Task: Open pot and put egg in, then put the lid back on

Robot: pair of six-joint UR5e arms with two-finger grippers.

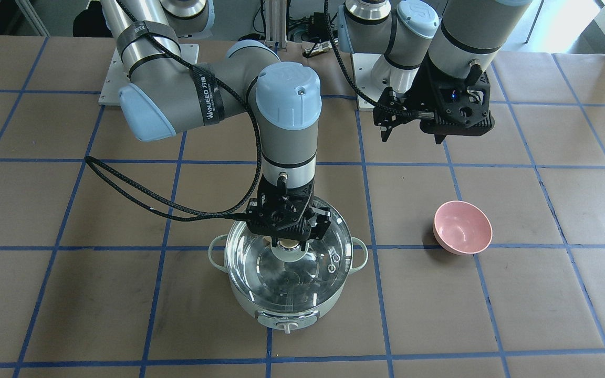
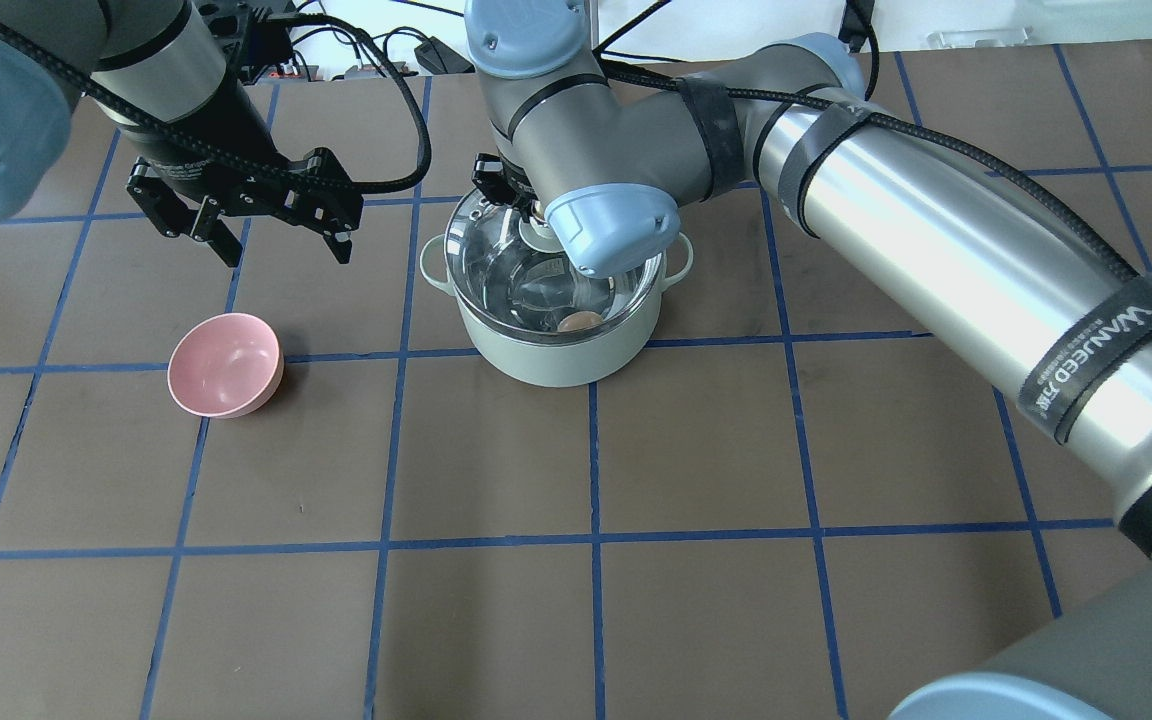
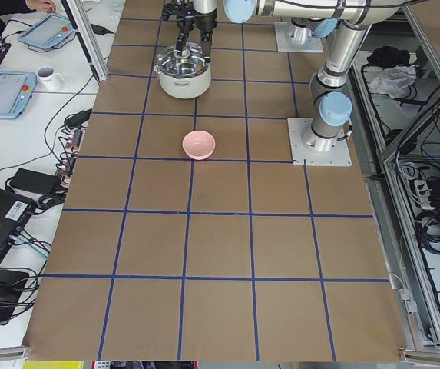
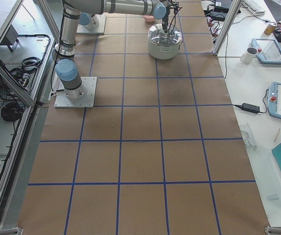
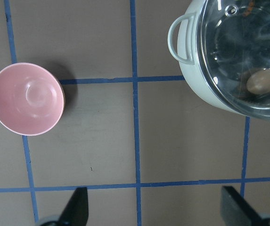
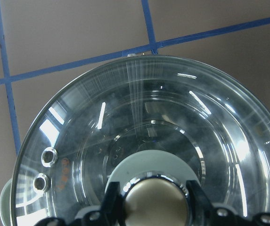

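**Glass lid on the pot, egg inside**

The right fingers (image 6: 112, 205) are clenched on the tan knob of the large clear glass dome lid (image 1: 315, 275). The lid covers the mouth of the round pale mint-green electric pot (image 1: 287, 314). Through the glass, the small tan-brown oval egg (image 5: 264, 81) lies on the pot's shiny steel bottom, near the wall. The left fingers (image 5: 77, 207) are spread wide and grasp nothing; they hang above the brown, blue-taped counter (image 2: 496, 480), between the pot and a small pink bowl (image 2: 226, 365).
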